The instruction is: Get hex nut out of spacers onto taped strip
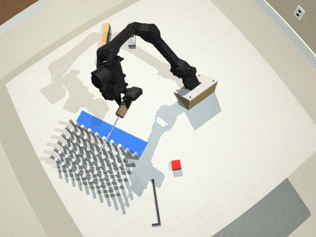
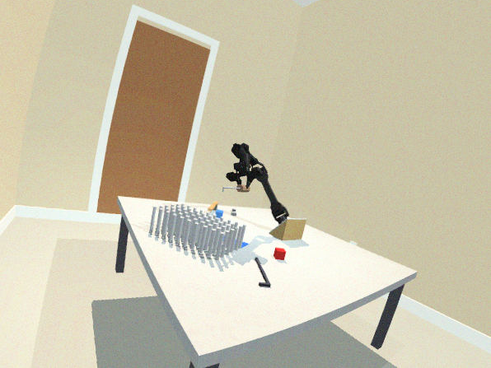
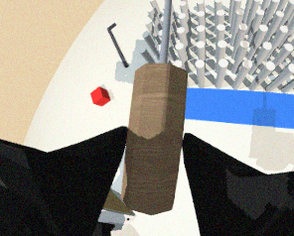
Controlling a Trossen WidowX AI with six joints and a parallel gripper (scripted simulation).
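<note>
Gripper (image 1: pixel 124 103) (image 2: pixel 244 186) (image 3: pixel 155 136) clamped on a wooden-handled hook (image 1: pixel 122 111) (image 2: pixel 244 188) (image 3: pixel 156 99), a robot risks toppling spacers (image 1: pixel 91 159) (image 2: pixel 198 231) (image 3: pixel 223 64) near the worktop's edge (image 2: pixel 154 277) if it descends misaligned.

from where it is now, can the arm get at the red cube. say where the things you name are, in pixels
Probably, but not to grip it: the gripper (image 1: pixel 124 103) (image 2: pixel 243 186) (image 3: pixel 155 136) is shut on the hooked tool (image 1: pixel 121 110) (image 2: pixel 243 188) (image 3: pixel 158 99). Nothing seems to stand around the red cube (image 1: pixel 176 165) (image 2: pixel 279 253) (image 3: pixel 100 96).
</note>
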